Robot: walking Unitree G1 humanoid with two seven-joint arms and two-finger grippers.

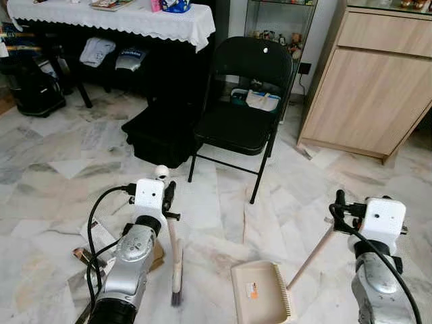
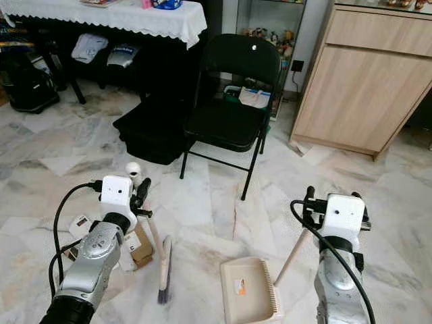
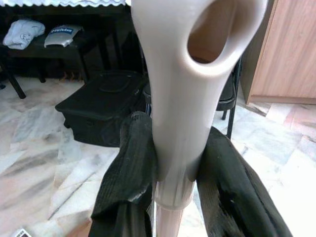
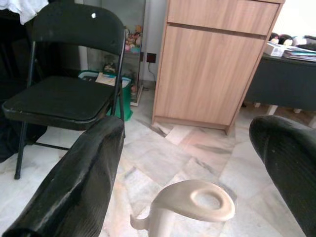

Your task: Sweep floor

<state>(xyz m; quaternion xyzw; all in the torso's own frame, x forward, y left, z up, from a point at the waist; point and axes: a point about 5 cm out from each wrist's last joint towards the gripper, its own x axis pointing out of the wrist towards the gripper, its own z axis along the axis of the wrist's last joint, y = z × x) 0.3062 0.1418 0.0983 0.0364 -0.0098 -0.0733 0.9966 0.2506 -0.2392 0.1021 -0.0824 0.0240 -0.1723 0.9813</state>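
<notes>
The brush (image 1: pixel 175 260) stands bristles-down on the marble floor (image 1: pixel 223 202), beside the dustpan (image 1: pixel 260 291). The left pincer (image 3: pixel 173 163) is clamped on its handle; the right pincer (image 4: pixel 182 168) is spread apart above the dustpan's handle (image 4: pixel 190 202) — not gripping. Best to draw short strokes toward the pan's lip. Its orange label is unreadable.

A lived-in home room — pale veined marble floor tiles (image 1: pixel 61 169), a black metal folding chair (image 1: pixel 243 101), a table under a white lace-edged cloth (image 1: pixel 115 20), a light wooden cabinet (image 1: pixel 378 88) — with a glass shelf of small figurines (image 1: pixel 277 34).
</notes>
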